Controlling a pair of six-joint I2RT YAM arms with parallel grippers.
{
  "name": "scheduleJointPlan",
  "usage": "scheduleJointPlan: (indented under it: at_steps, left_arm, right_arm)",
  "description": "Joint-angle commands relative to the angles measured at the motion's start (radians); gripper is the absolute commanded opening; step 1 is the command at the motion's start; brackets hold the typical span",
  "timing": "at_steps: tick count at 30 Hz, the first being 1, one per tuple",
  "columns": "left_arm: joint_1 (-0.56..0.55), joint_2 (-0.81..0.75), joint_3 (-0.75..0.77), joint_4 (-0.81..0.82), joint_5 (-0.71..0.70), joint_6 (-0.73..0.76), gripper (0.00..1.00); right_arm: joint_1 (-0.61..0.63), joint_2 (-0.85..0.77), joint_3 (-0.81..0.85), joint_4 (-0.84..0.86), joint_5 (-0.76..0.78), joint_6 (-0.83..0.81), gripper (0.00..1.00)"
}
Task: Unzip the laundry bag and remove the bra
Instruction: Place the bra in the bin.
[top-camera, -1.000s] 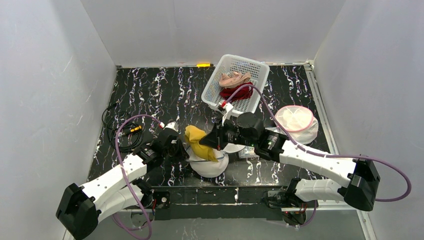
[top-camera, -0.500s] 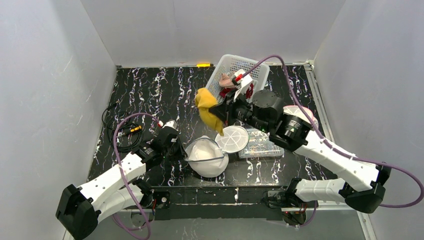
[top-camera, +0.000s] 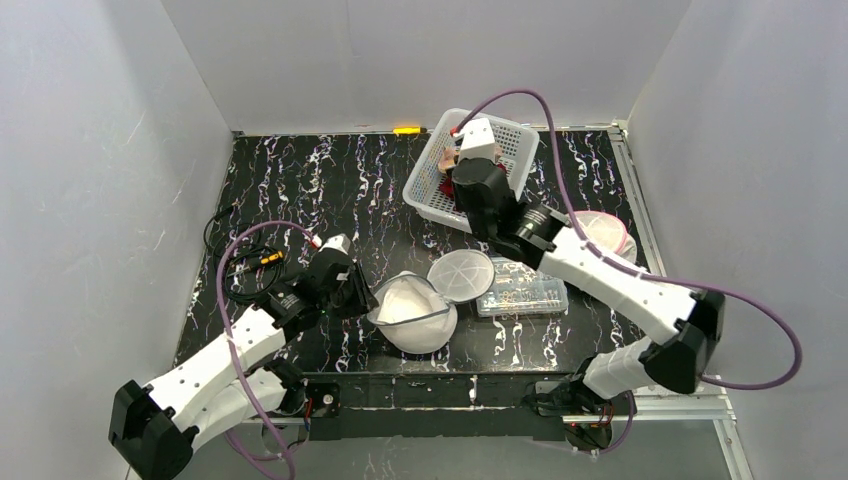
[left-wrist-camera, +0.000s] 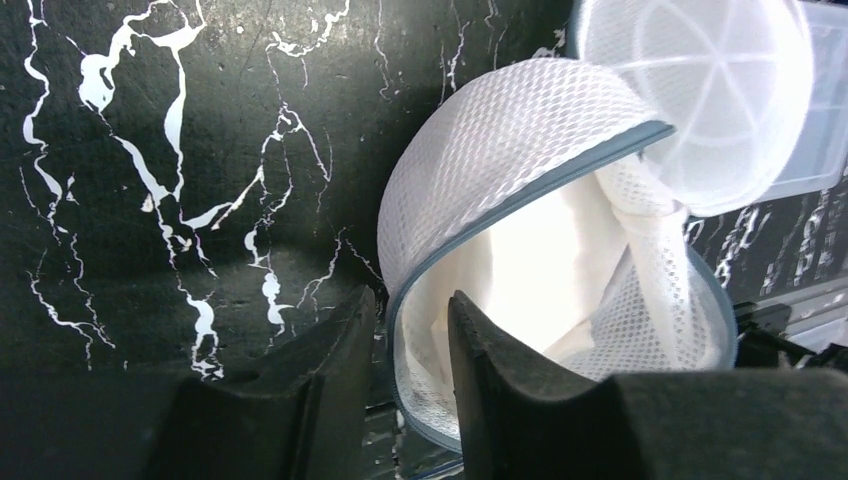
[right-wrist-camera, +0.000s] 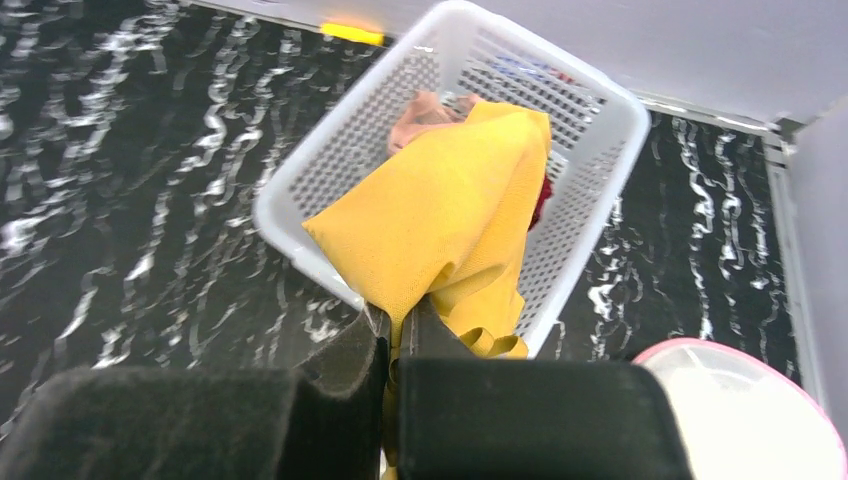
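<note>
The white mesh laundry bag (top-camera: 415, 312) lies open near the table's front edge. In the left wrist view its grey-edged rim (left-wrist-camera: 520, 195) gapes, and only white lining shows inside. My left gripper (top-camera: 360, 297) is opening at the bag's left rim, one finger inside and one outside (left-wrist-camera: 410, 302). My right gripper (top-camera: 465, 172) is over the white basket (top-camera: 517, 134) at the back. It is shut on the yellow bra (right-wrist-camera: 450, 215), which hangs over the basket (right-wrist-camera: 600, 92). The arm hides the bra in the top view.
A pink garment (right-wrist-camera: 418, 116) and a red one (right-wrist-camera: 541, 206) lie in the basket. A round white mesh disc (top-camera: 461, 276) and a clear plastic box (top-camera: 525, 292) sit right of the bag. A pink-rimmed mesh bag (top-camera: 603, 236) is at right, black cables (top-camera: 240, 262) at left.
My right gripper lifted the yellow bra out of the laundry bag and carried it back and up to over the basket. My left gripper began to let go of the bag.
</note>
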Motion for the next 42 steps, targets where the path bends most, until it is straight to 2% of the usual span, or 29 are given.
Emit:
scheduleJointPlan:
  at_steps: [1, 5, 11, 16, 25, 35, 42]
  left_arm:
    - [0.003, -0.044, 0.044, -0.04, 0.008, 0.008, 0.36]
    - [0.003, -0.057, 0.059, -0.054, 0.016, 0.01, 0.46]
    - [0.003, -0.075, 0.075, -0.086, 0.008, 0.013, 0.5]
    - [0.003, -0.091, 0.071, -0.095, -0.005, 0.009, 0.54]
    - [0.004, -0.082, 0.068, -0.096, -0.007, 0.007, 0.54]
    - [0.003, -0.074, 0.061, -0.101, -0.012, 0.009, 0.54]
    - [0.004, -0.062, 0.059, -0.097, -0.007, 0.01, 0.54]
  right_arm:
    - [-0.071, 0.061, 0.028, 0.135, 0.129, -0.056, 0.01]
    - [-0.141, 0.147, 0.033, 0.194, 0.108, -0.077, 0.01]
    - [-0.238, 0.292, 0.099, 0.209, 0.026, -0.094, 0.01]
    - [-0.263, 0.406, 0.14, 0.193, -0.034, -0.11, 0.01]
    - [-0.265, 0.566, 0.191, 0.15, -0.062, -0.109, 0.01]
    - [-0.264, 0.637, 0.154, 0.139, -0.094, -0.063, 0.01]
    - [-0.266, 0.691, 0.206, 0.109, -0.126, -0.059, 0.01]
